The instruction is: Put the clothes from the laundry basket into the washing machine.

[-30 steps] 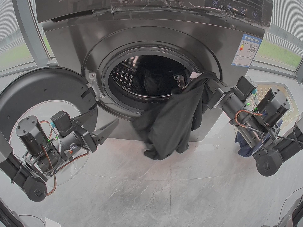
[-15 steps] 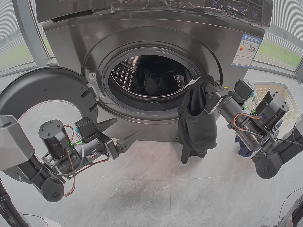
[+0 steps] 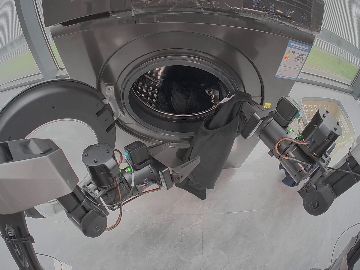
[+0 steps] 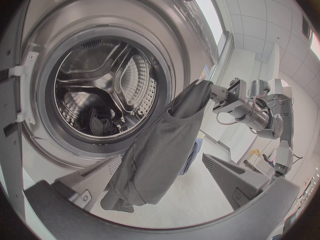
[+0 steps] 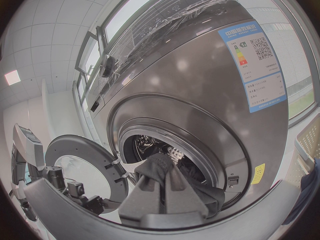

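Right hand, closed on the upper edge of a black garment, is held at the right rim of the washing machine opening. The garment is seen hanging down the machine's front, outside the drum. Left hand is shown spread wide with nothing gripped, the garment's lower part lying between its fingers. Dark clothes are visible inside the drum. The door is swung open at left, and the laundry basket is placed behind the right arm.

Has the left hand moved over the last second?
Yes. The left hand went from beside the open door rightward to the hanging black garment.
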`<state>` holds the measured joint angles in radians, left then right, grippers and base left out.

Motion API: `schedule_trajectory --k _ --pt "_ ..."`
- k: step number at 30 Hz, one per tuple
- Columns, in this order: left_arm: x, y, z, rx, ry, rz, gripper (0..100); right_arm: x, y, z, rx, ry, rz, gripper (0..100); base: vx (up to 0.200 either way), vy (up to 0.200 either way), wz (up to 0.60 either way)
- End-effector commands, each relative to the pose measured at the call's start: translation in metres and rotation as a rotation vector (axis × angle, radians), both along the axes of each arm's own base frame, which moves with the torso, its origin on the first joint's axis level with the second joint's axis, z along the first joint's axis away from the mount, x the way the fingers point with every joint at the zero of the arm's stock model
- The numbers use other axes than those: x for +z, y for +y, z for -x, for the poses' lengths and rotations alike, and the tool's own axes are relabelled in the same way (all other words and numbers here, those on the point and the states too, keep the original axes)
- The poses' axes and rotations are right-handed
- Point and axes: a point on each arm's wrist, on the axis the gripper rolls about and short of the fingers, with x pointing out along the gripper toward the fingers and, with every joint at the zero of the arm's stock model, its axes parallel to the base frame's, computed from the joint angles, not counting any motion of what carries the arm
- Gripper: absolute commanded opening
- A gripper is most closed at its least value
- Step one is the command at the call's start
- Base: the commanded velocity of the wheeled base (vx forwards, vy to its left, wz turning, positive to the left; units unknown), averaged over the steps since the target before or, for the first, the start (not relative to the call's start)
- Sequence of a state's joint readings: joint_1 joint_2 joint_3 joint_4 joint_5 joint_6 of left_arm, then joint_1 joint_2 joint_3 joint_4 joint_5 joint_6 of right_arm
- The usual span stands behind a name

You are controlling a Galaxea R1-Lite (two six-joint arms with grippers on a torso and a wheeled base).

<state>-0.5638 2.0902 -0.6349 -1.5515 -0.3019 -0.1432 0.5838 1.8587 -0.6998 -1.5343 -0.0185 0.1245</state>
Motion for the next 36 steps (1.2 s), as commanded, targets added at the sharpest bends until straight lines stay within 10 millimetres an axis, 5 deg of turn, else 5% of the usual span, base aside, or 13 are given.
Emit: schedule_trajectory --k 1,36 --pt "-0.016 -0.006 -0.012 -0.003 0.025 -0.011 100 -0.001 0.005 0.002 0.016 0.002 0.002 0 0.0 0.0 0.0" --pt "-0.041 -0.045 -0.067 -0.02 -0.047 0.046 100 -0.006 0.017 0.006 0.055 0.014 0.003 0 0.0 0.0 0.0"
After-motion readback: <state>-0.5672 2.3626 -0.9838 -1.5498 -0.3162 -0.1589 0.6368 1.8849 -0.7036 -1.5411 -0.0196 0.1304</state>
